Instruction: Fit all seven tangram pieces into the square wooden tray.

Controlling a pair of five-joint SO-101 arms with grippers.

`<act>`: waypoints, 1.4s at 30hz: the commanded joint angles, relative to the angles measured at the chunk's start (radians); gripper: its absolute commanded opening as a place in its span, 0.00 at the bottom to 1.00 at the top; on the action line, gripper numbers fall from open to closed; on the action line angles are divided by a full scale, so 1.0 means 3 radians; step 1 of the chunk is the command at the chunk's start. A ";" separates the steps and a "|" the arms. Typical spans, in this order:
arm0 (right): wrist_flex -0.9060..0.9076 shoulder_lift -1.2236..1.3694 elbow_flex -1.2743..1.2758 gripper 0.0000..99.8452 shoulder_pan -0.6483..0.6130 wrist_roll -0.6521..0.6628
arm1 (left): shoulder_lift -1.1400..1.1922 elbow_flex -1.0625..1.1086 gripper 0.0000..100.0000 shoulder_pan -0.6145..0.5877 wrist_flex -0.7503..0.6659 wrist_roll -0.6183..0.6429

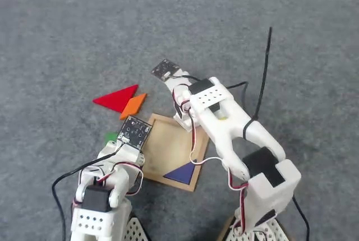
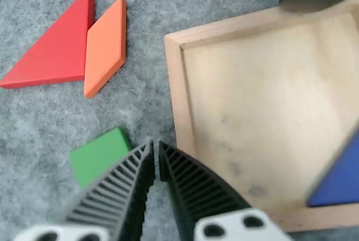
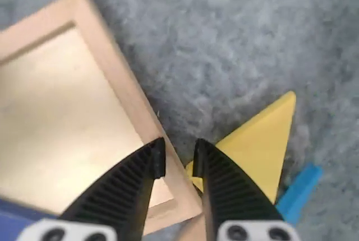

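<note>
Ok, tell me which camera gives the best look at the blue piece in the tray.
The high view: the blue triangle lies fully visible in a corner of the tray. The left wrist view catches one blurred part at its edge, the right wrist view a thin strip.

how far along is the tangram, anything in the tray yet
Done: one dark blue triangle lies in the tray. In hand: nothing; the left tool hangs beside the green square, the right tool at the tray's rim by the yellow triangle. To do: green, yellow, the red triangle, the orange parallelogram and a light blue piece lie on the carpet.
</note>
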 commanded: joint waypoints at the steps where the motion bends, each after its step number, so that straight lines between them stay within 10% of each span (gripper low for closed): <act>1: 0.0110 -0.0146 -0.0143 0.14 0.0038 0.0128 | -0.0072 -0.0054 0.01 0.0015 0.0020 -0.0015; 13: 0.0294 -0.0171 -0.0153 0.23 -0.0253 0.0174 | -0.0072 -0.0054 0.01 0.0015 0.0020 -0.0015; 27: 0.0427 0.0494 -0.0987 0.02 -0.0105 0.0527 | -0.0072 -0.0054 0.01 0.0015 0.0020 -0.0015; 42: -0.0151 0.0882 -0.1350 0.02 -0.0228 0.2593 | -0.0072 -0.0054 0.01 0.0015 0.0020 -0.0015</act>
